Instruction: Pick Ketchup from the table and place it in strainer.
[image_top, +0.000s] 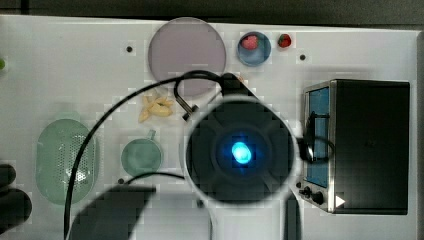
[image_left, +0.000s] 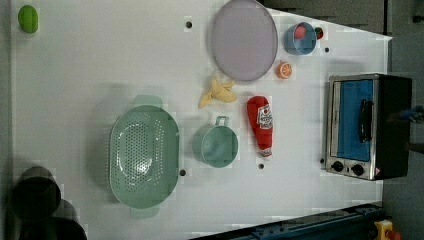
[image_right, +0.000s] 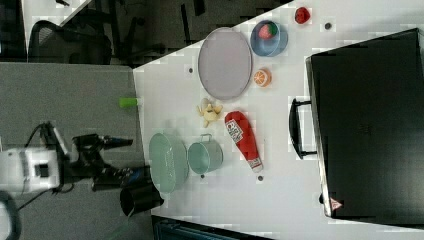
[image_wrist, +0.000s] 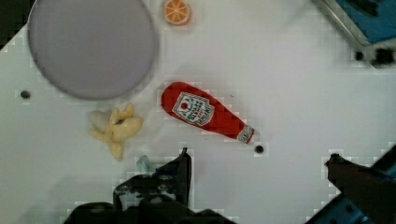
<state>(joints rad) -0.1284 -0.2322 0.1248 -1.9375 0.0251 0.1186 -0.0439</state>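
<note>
The Ketchup (image_wrist: 205, 112), a red bottle with a white label, lies on its side on the white table between a peeled banana (image_wrist: 114, 128) and a small dark hole. My gripper (image_wrist: 259, 161) hangs above the table just beside the bottle's narrow end. It is open wide, with nothing between its fingers (image_wrist: 183, 163). The Ketchup (image_left: 261, 125) lies next to the green cup (image_left: 217, 145), and the mint-green strainer (image_left: 144, 156) stands beyond that cup, empty. In the top view the arm's round wrist (image_top: 240, 152) hides the bottle, and the strainer (image_top: 65, 157) sits at the top view's left.
A grey-lilac plate (image_left: 244, 40), an orange slice (image_left: 284, 70) and a blue bowl (image_left: 300, 37) lie past the bottle's wide end. A toaster oven (image_left: 367, 125) stands at the left view's right. A black cylinder (image_right: 141, 199) stands by the strainer (image_right: 167, 162).
</note>
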